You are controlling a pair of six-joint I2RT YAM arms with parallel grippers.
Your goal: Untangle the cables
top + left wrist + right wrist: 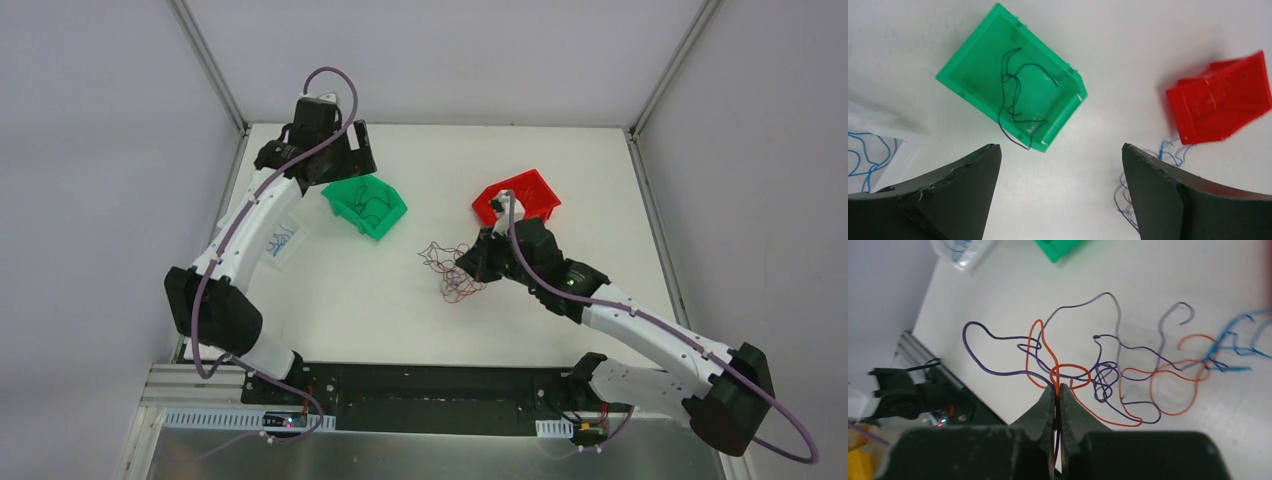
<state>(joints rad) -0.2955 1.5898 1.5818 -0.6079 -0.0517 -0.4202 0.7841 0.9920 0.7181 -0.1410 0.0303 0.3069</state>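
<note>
The cables (450,270) form a loose tangle of red, dark purple and blue wires on the white table, left of the red bin. My right gripper (470,262) sits at the tangle's right side. In the right wrist view it (1058,386) is shut on a red strand (1054,371), with a dark strand beside it between the fingers. The rest of the tangle (1128,375) spreads beyond the tips. My left gripper (340,160) hovers over the green bin (365,205), wide open (1060,150) and holding nothing. A dark cable (1013,95) lies in the green bin (968,70).
A red bin (520,195) stands behind the tangle, with blue wire loops (1170,150) just outside it (1223,100). A clear tray (282,240) with blue wire (863,155) lies at the left edge. Metal frame posts rise at the table's back corners.
</note>
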